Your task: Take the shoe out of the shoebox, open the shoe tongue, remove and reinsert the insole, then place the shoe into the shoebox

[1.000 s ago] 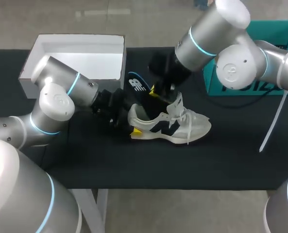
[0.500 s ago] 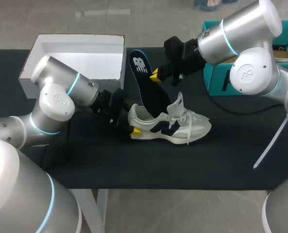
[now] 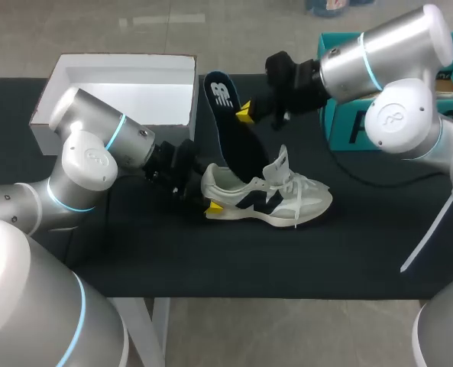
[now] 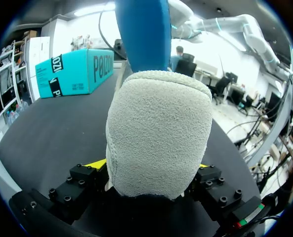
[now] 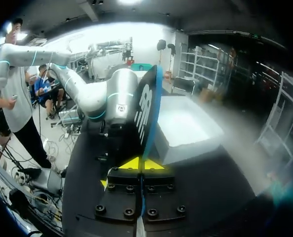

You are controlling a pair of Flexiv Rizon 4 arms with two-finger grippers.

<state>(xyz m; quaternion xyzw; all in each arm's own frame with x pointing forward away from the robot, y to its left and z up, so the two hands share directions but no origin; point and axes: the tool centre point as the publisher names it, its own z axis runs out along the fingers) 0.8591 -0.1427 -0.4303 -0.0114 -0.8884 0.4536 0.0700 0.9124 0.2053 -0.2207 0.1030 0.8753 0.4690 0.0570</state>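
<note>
Heel panel of the grey-white lace-up sneaker (image 3: 268,195): rough, napped, suede-like in the left wrist view. Its side panels are smoother and matt. On the dark flat insole (image 3: 234,130), upper face matt black with white print; underside blue, foam-like. The white open shoebox (image 3: 119,65): plain matt card. The black worktop (image 3: 287,260): matt, faint sheen. Both the left tool (image 4: 148,166) and the right tool (image 5: 141,164): matt black blocks with bolt heads, smooth yellow tips. The silver arm shells (image 3: 88,160): smooth, satin gloss. The teal box (image 3: 341,134): smooth printed card.
</note>
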